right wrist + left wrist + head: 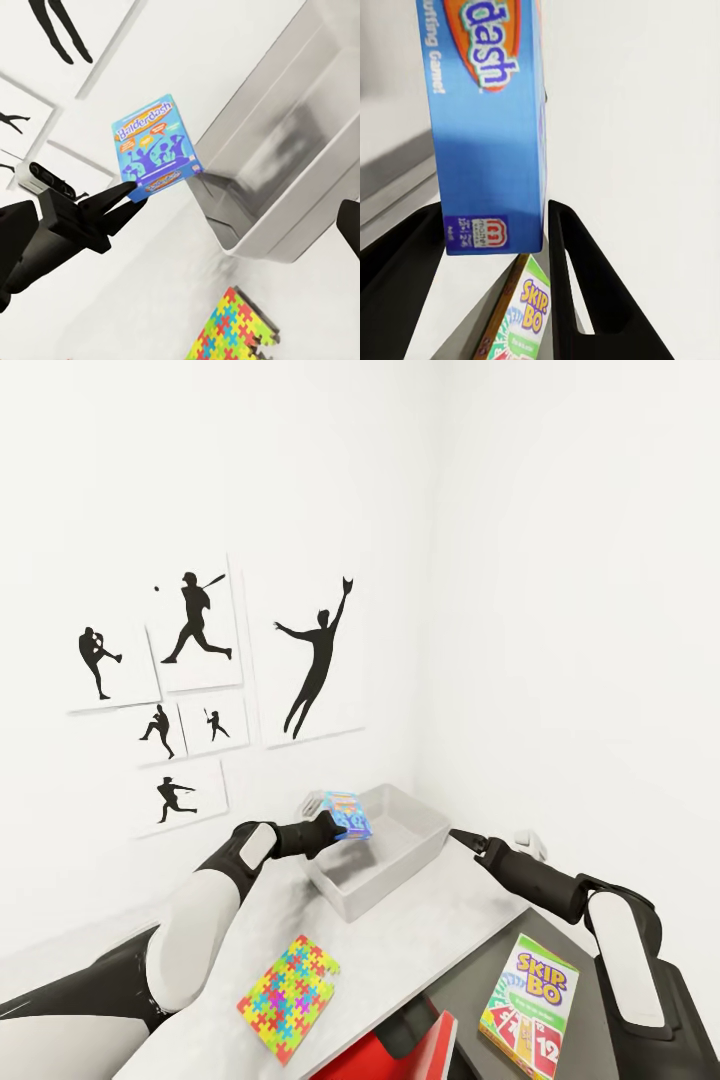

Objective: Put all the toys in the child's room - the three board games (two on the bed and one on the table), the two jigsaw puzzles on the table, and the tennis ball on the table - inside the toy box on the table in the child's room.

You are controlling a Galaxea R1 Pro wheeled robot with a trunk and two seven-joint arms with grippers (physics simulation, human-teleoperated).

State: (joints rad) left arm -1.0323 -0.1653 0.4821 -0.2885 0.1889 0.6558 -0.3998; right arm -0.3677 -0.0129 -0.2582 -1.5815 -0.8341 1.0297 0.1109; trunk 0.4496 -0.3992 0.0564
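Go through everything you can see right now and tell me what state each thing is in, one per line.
left gripper: shut on the blue board game, raised beside the toy box.
blue board game: held in the air by one edge, not yet in the toy box.
toy box: open-topped, on the table, nothing visible inside.
jigsaw puzzle: lying flat on the table.
Skip-Bo box: lying flat on the dark side unit.
right gripper: free of the toys; jaw state unclear.

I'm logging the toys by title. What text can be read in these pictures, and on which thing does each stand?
"Balderdash": blue board game held in the left tool.
"SKIP BO": yellow-green box on the dark side unit.
"12": red card printed on that box.
Smaller print on both boxes: mostly too small to read, apart from "Game!" on the blue one.
Jigsaw puzzle: no text.
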